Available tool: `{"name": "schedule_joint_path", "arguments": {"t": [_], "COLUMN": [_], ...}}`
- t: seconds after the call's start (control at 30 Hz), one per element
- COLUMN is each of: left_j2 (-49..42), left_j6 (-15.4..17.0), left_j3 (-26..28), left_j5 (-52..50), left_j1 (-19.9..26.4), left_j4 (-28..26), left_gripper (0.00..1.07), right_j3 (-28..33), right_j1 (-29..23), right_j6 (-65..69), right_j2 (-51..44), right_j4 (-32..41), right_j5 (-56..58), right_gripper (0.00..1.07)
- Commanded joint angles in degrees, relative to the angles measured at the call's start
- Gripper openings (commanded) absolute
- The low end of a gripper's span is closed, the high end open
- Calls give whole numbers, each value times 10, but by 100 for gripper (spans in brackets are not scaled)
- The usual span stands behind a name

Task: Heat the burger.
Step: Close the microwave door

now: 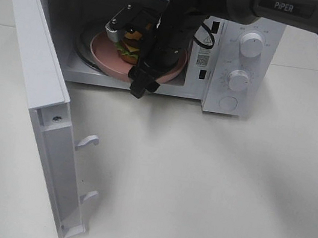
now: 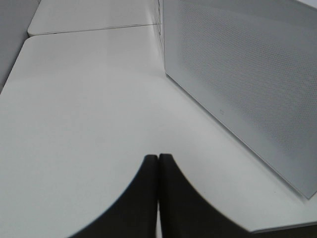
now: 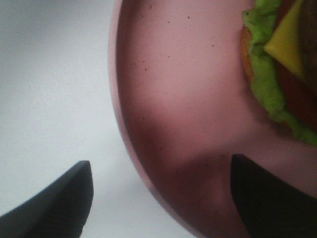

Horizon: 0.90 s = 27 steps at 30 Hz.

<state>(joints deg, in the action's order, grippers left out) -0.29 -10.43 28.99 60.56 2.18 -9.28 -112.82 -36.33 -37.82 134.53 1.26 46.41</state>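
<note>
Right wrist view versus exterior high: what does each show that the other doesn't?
Right wrist only: the right gripper open, its fingers either side of the rim of the pink plate, gripping nothing. Exterior high only: the white microwave, its door standing wide open, two dials, the arm reaching inside. Both: the burger resting on the plate.

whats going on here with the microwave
The right gripper is reaching into the open microwave, where the burger sits on a pink plate. Its jaws are open, one on either side of the plate's rim, gripping nothing. The door is swung wide. The left gripper is shut and empty over the table.
</note>
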Motion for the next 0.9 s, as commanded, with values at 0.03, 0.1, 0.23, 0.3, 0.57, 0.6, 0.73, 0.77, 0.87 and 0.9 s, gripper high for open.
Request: {"name": "schedule_joint_path", "arguments": {"t": [0.03,0.1,0.23,0.3,0.57,0.6,0.73,0.77,0.87,0.9], "left_j2": [-11,-11,-11,-11,-11,-11,-11,-11,-11,-11], "left_j6": [0,0,0,0,0,0,0,0,0,0], "left_j3": [0,0,0,0,0,0,0,0,0,0], "left_j5": [-5,-5,-5,-5,-5,-5,-5,-5,-5,-5], "left_j1": [2,2,2,2,2,2,2,2,2,2], "left_j4": [2,2,2,2,2,2,1,1,1,1], "left_gripper": [0,0,0,0,0,0,0,0,0,0], "right_j3": [-3,-3,-3,-3,-4,-4,-6,-6,-21,-21], "right_j1": [1,1,1,1,1,1,1,1,1,1], "right_j6": [57,96,118,139,249,265,274,274,284,284], "right_j2": [-15,-21,-25,-26,-28,-32,-38,-38,-38,-38], "right_j4": [2,3,3,5,17,17,18,18,61,61], "right_j5": [4,11,26,38,65,66,77,77,123,123], "right_gripper": [78,77,76,77,77,77,77,77,77,77]}}
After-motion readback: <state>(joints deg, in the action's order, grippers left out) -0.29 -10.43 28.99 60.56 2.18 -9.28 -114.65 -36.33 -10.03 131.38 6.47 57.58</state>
